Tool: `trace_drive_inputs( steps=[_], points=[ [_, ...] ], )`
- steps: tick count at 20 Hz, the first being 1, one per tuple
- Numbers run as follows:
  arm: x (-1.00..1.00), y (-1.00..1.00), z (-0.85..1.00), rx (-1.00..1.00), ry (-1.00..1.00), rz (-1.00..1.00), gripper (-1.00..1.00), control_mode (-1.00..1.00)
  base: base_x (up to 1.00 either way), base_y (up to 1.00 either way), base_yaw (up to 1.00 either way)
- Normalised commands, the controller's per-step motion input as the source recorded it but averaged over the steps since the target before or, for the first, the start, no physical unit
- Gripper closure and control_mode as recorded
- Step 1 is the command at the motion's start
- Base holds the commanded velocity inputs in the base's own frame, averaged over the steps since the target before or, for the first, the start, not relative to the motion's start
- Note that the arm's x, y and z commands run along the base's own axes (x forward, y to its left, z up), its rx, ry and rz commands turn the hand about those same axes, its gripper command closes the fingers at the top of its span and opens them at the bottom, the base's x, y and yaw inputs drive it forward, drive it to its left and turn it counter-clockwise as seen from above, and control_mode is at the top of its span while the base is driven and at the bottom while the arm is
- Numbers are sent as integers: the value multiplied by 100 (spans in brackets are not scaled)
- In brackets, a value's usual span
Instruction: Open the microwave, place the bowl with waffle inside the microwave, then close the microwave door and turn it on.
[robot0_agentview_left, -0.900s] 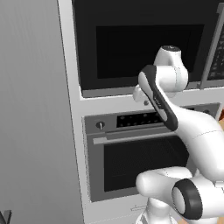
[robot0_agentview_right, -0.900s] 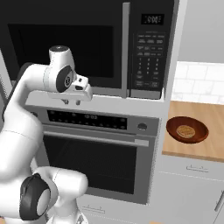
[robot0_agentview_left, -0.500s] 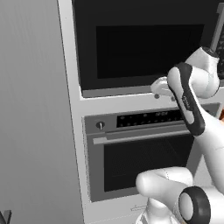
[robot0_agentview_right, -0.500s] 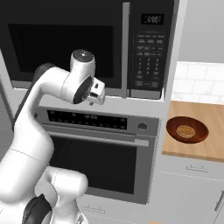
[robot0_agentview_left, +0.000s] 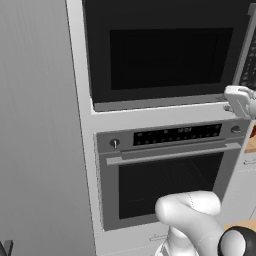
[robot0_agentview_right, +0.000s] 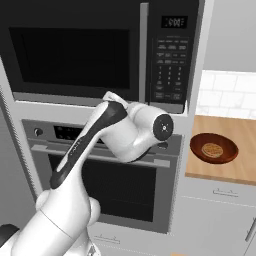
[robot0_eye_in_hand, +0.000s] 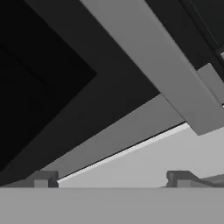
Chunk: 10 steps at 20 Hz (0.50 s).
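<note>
The robot's jaws stand wide apart, holding nothing, near the tall grey bar handle (robot0_eye_in_hand: 157, 61) of the black microwave door (robot0_agentview_right: 75, 50). The door is shut. A brown bowl with a waffle (robot0_agentview_right: 214, 148) sits on the wooden counter (robot0_agentview_right: 240, 165).

— How is the microwave (robot0_agentview_right: 100, 50) set?
— It is built into the wall column as a large black box, with grey trim along its lower edge and a dark button panel (robot0_agentview_right: 171, 55) at its right side.

— And the microwave door (robot0_agentview_left: 165, 55)?
— It is seen shut, flush with the front, a tall grey handle (robot0_agentview_right: 143, 52) standing upright along its right edge.

— The bowl (robot0_agentview_right: 214, 148)?
— A brown bowl is seen on the wooden counter to the right, with the waffle (robot0_agentview_right: 212, 149) lying inside it.
</note>
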Motion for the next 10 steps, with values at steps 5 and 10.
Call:
trace_drive_inputs(
  steps=[5, 10],
  points=[
    [-1, 0, 0, 0, 0, 0, -100, -100, 0, 0, 0],
    [0, -32, 23, -5, -2, -8, -100, -100, 0, 0, 0]
  ],
)
